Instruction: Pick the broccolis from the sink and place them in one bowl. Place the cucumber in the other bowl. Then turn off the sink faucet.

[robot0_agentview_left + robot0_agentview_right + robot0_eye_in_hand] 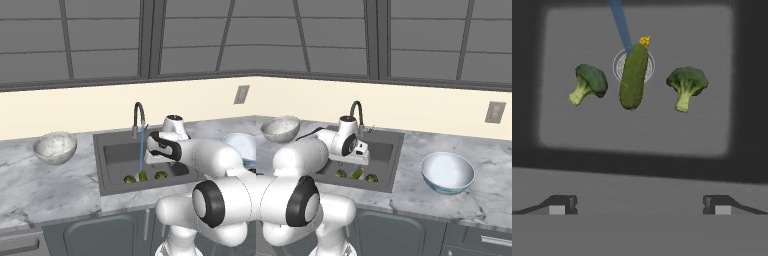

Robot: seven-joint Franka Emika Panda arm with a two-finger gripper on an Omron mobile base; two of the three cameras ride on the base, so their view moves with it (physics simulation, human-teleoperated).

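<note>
Two broccolis [587,82] [686,86] lie on the floor of the dark sink [712,130], one on each side of the cucumber [633,76], which rests over the round drain. Blue water runs from the sink faucet [139,117] onto the cucumber's far end. My gripper [639,206] is open and empty, hanging above the sink's near rim and well short of the vegetables. From the left base the broccolis [129,178] [160,175] and the cucumber [143,175] lie near the basin's front. The speckled bowl [55,147] stands on the counter left of the sink, the blue-rimmed bowl [447,172] on the right.
Marble counter [45,185] runs on both sides of the sink. A cream backsplash with a wall outlet [495,112] stands behind, with dark window panes above. My own arm [215,165] hides part of the blue-rimmed bowl in the left base view.
</note>
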